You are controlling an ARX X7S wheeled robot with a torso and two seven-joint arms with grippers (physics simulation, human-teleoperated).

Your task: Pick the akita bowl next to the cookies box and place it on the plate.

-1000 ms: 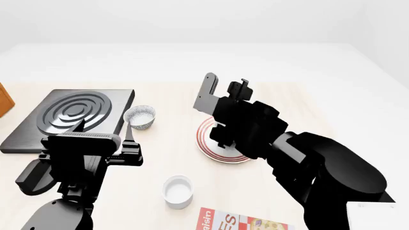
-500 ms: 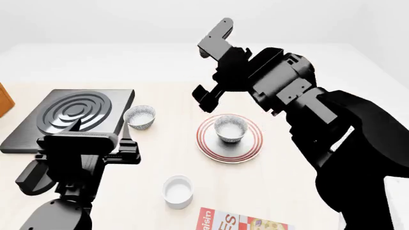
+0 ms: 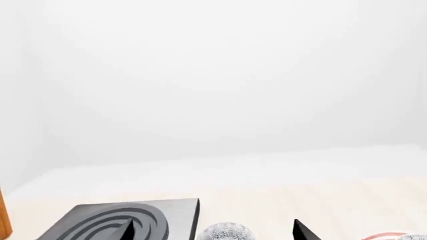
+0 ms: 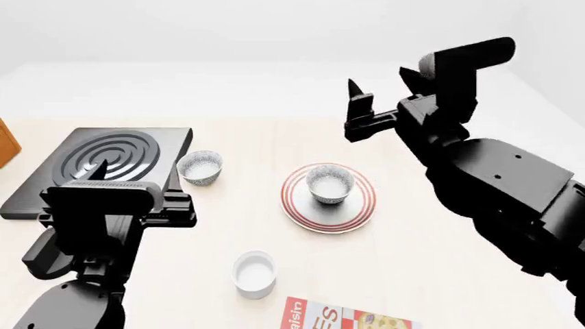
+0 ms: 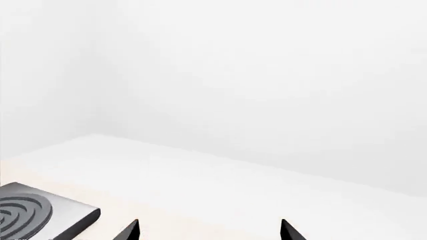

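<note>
The akita bowl (image 4: 329, 182), white with grey speckles, stands upright in the middle of the red-ringed plate (image 4: 297, 209). Nothing holds it. My right gripper (image 4: 379, 88) hangs open and empty high above the table, beyond and to the right of the plate; its wrist view shows its two spread fingertips (image 5: 130, 231), the table edge and a corner of the black burner slab. Only the top edge of the cookies box (image 4: 347, 317) shows, at the near edge of the head view. My left gripper (image 4: 137, 184) is open and empty over the near left of the table, its tips (image 3: 303, 231) framing a look-alike bowl (image 3: 227, 233).
A second speckled bowl (image 4: 199, 166) stands beside a black burner slab (image 4: 101, 164) at the left. A plain white cup (image 4: 253, 273) sits in front of the plate. An orange object (image 4: 7, 144) shows at the left edge.
My right gripper has let go of the akita bowl on the plate, then risen and swung back to the right. The left arm has barely shifted.
</note>
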